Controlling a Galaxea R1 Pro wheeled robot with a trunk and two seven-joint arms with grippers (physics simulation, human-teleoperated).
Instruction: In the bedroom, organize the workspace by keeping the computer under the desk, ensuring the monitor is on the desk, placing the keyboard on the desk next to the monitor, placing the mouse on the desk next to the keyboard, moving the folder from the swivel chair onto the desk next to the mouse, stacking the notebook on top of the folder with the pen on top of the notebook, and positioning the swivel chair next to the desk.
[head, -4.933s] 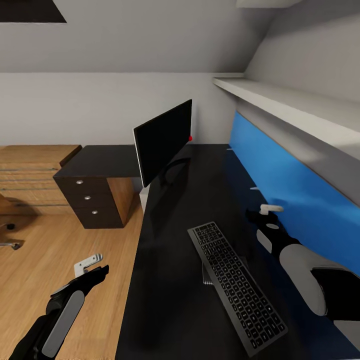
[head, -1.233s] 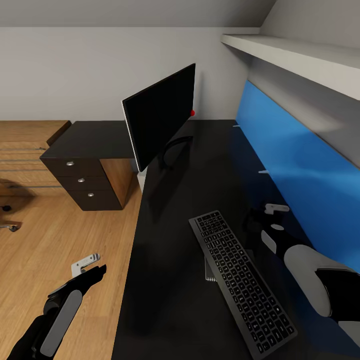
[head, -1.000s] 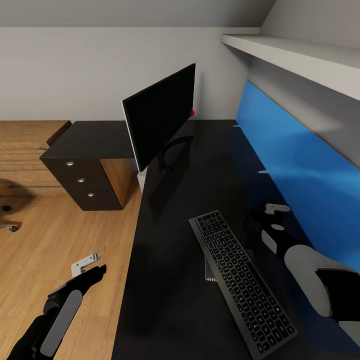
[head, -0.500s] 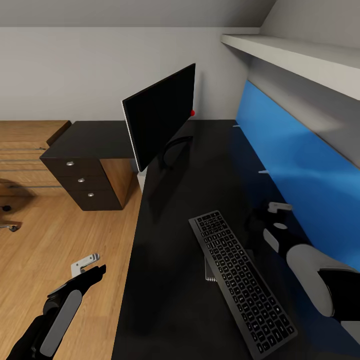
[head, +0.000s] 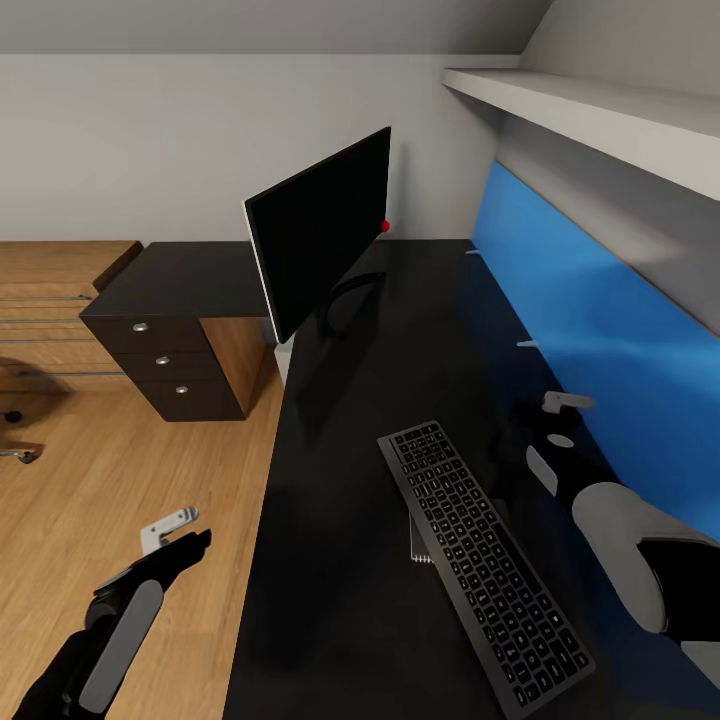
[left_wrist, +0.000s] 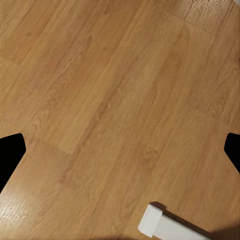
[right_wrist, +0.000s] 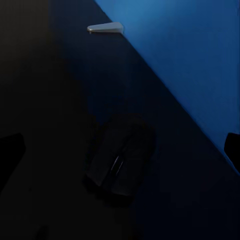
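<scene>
Floor (head: 90, 500): light wood planks with visible grain; a white bench leg foot (left_wrist: 160, 225) stands on it in the left wrist view.
Bench (head: 380, 400): glossy black L-shaped top; dark drawer unit (head: 165, 385) with round silver knobs at its far left.
Wall panel (head: 600, 340): smooth bright blue strip along the bench's right edge.
Monitor (head: 320, 230): thin flat black screen, upright at the far end of the bench, on a curved black foot.
Keyboard (head: 480, 555): slim, dark frame, black keys; long axis runs from near right to far left, flat on the bench.
Notebook (head: 418, 545): dark grey edge protruding from under the keyboard.
Left tool (head: 170, 530): over the floor; fingers apart, holding nothing.
Right tool (head: 560, 410): over the bench beside the panel; fingertips spread wide, empty.
Mouse (right_wrist: 120, 160): black smooth oval on the bench below the right tool, long axis at a steep angle to the panel.
</scene>
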